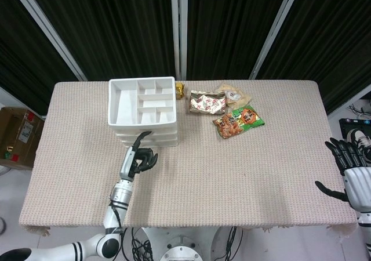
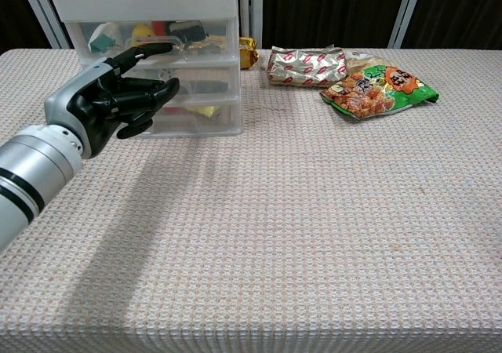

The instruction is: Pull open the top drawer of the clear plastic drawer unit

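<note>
The clear plastic drawer unit [image 1: 142,107] [image 2: 153,63] stands at the back left of the table, with a white divided tray on top. Its top drawer [image 2: 153,35] sits flush with the two below and shows small coloured items inside. My left hand [image 2: 118,98] [image 1: 138,156] hovers just in front of the unit and holds nothing. One finger [image 2: 149,51] stretches up to the top drawer's handle; contact cannot be judged. The other fingers are loosely curled. My right hand [image 1: 348,168] hangs at the table's right edge, fingers spread.
Snack packets lie to the right of the unit: a silver-red one [image 2: 306,64], an orange-green one [image 2: 376,86] and a small gold one [image 2: 248,51]. A cardboard box [image 1: 17,136] sits on the floor beyond the table's left edge.
</note>
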Robot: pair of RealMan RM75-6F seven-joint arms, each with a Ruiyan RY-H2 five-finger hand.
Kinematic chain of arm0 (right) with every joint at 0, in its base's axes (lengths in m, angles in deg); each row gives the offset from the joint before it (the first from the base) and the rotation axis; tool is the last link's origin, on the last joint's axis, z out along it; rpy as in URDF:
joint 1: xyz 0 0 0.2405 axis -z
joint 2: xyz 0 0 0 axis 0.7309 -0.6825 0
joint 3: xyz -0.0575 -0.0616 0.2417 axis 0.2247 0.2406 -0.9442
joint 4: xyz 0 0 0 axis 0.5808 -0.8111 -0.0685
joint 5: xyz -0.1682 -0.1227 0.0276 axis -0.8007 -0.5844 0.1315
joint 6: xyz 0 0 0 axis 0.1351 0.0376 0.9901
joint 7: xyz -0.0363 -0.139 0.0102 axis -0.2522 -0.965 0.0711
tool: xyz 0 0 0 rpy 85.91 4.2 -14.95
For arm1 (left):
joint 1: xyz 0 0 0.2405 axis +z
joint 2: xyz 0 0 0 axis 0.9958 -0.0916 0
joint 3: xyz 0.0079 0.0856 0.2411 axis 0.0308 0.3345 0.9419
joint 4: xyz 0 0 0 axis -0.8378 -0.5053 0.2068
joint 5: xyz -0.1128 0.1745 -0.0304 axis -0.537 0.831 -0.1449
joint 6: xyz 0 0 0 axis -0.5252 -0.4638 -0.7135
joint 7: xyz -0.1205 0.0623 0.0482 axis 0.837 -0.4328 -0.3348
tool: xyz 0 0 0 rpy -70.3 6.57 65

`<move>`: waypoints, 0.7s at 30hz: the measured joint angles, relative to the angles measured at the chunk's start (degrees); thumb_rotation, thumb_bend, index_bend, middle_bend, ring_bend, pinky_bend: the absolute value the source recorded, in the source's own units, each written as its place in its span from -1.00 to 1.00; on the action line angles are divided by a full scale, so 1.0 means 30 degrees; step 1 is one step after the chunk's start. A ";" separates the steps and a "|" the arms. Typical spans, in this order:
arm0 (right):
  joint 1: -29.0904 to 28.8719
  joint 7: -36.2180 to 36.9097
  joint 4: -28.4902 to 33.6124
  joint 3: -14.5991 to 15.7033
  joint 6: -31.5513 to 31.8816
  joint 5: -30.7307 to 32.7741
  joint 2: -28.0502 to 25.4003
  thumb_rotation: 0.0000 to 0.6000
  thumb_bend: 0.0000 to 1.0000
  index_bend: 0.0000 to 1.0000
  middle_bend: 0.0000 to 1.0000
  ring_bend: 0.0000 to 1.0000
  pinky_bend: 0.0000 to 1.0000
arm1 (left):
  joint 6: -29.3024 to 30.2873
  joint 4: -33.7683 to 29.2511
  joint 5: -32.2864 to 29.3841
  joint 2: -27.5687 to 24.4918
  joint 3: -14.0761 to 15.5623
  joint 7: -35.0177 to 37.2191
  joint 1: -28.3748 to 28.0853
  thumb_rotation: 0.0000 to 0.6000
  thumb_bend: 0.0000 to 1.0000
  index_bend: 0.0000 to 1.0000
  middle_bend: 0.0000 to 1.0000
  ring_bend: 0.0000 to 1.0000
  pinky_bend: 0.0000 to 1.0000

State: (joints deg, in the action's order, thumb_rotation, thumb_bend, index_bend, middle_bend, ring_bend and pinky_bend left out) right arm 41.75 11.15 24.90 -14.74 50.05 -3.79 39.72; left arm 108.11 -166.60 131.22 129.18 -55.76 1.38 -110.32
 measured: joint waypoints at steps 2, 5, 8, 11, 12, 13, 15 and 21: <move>0.0012 0.0014 -0.0033 0.0011 -0.0009 0.0017 0.0012 1.00 -0.84 -1.00 -0.89 -1.00 -1.00 | -0.0190 0.0033 -0.0051 0.0036 -0.0089 0.0527 -0.0064 1.00 -0.22 -0.73 0.60 0.80 1.00; 0.0035 0.0043 -0.0078 0.0014 -0.0008 0.0060 0.0024 1.00 -0.84 -1.00 -0.89 -1.00 -1.00 | -0.0572 0.0126 -0.0266 0.0107 -0.0308 0.1305 -0.0185 1.00 -0.21 -0.71 0.60 0.80 1.00; 0.0060 0.0083 -0.0119 0.0001 0.0013 0.0112 0.0029 1.00 -0.84 -1.00 -0.89 -1.00 -1.00 | -0.0931 0.0187 -0.0534 0.0162 -0.0585 0.2152 -0.0279 1.00 -0.20 -0.63 0.60 0.80 1.00; 0.0060 0.0098 -0.0157 0.0002 -0.0033 0.0151 0.0052 1.00 -0.84 -1.00 -0.89 -1.00 -1.00 | -0.1323 0.0252 -0.0891 0.0191 -0.0956 0.2995 -0.0374 1.00 -0.20 -0.51 0.61 0.80 1.00; 0.0053 0.0105 -0.0165 0.0010 -0.0073 0.0164 0.0061 1.00 -0.84 -1.00 -0.89 -1.00 -1.00 | -0.1451 0.0271 -0.1012 0.0192 -0.1072 0.3192 -0.0404 1.00 -0.19 -0.47 0.61 0.80 1.00; 0.0045 0.0105 -0.0176 0.0013 -0.0102 0.0173 0.0076 1.00 -0.84 -1.00 -0.89 -1.00 -1.00 | -0.1547 0.0283 -0.1119 0.0191 -0.1177 0.3361 -0.0429 1.00 -0.19 -0.44 0.61 0.80 1.00; 0.0030 0.0086 -0.0201 0.0015 -0.0149 0.0198 0.0121 1.00 -0.84 -1.00 -0.89 -1.00 -1.00 | -0.1709 0.0273 -0.1301 0.0173 -0.1346 0.3709 -0.0456 1.00 -0.18 -0.35 0.61 0.81 1.00; -0.0008 -0.0002 -0.0182 0.0007 -0.0219 0.0213 0.0147 1.00 -0.84 -1.00 -0.89 -1.00 -1.00 | -0.2118 0.0088 -0.1557 -0.0049 -0.1532 0.4527 -0.0419 1.00 -0.13 -0.18 0.62 0.81 1.00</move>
State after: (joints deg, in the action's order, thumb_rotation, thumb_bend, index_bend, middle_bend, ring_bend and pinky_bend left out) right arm 41.72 11.15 24.36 -14.72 49.39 -3.15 40.16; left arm 101.76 -166.34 126.55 129.04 -60.35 14.96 -111.58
